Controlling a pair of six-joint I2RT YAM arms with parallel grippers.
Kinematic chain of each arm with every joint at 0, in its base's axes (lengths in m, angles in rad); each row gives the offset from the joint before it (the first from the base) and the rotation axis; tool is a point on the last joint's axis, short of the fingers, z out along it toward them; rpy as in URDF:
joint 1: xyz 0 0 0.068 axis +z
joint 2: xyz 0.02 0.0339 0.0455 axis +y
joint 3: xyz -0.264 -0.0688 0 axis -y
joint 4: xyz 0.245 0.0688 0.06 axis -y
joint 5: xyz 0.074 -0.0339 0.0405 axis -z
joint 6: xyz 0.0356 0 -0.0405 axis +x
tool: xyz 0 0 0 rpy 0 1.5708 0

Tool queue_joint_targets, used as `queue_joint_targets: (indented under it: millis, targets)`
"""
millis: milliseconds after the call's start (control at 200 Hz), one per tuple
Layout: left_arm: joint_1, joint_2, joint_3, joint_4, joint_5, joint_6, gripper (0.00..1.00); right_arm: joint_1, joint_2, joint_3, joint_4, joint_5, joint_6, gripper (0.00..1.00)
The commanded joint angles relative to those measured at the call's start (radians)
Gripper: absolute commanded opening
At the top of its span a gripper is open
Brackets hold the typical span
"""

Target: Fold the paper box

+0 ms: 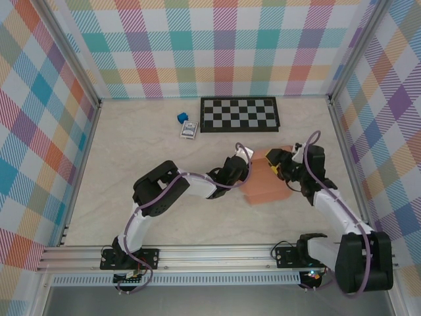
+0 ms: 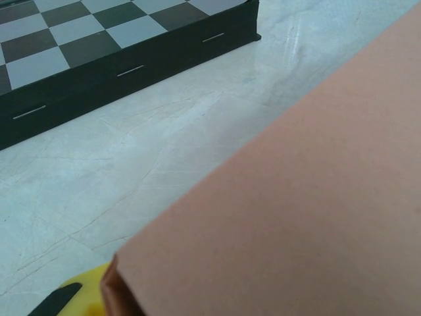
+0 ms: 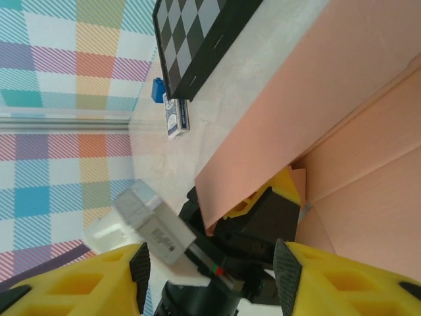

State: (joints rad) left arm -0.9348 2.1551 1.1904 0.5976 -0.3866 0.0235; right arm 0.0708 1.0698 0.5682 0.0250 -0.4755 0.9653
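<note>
Right wrist: right end effector (image 3: 210, 266) spread; left end effector (image 3: 263, 196), I cannot tell. Paper box (image 3: 342, 85) likely light, flimsy; I'd pinch flap edges.

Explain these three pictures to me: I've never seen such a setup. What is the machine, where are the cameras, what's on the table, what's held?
Two robot arms are bolted at the near edge of the table, each ending in a two-finger gripper with yellow fingers. The overhead picture looks down from behind them: the left gripper and right gripper meet at the paper box, a salmon cardboard piece lying there. Farther back lie a chessboard, a tiny blue cube and a small card pack. The other two pictures come from cameras on the wrists. The right gripper's jaws stand open, holding nothing. The left gripper's fingers sit at the box's edge; whether they pinch it is unclear.
</note>
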Motion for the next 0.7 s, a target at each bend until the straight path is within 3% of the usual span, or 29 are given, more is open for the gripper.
queue_joint_targets:
  millis: [0,220,435,535,695]
  targets:
    - [0.018,-0.025,-0.04,-0.035,-0.008,0.028,0.26,-0.018,-0.011,0.152,-0.353,0.046,-0.168,0.56]
    - [0.038,-0.103,-0.103,-0.06,0.03,0.089,0.25,-0.054,0.107,0.477,-0.669,0.09,-0.403,0.67]
    - [0.059,-0.202,-0.135,-0.105,0.144,0.225,0.21,-0.143,0.256,0.689,-0.775,0.091,-0.626,0.74]
    - [0.097,-0.237,-0.143,-0.126,0.311,0.306,0.21,-0.157,0.345,0.773,-0.829,0.038,-0.785,0.75]
    - [0.197,-0.219,-0.097,-0.189,0.692,0.402,0.23,-0.152,0.493,0.898,-0.994,-0.021,-0.981,0.79]
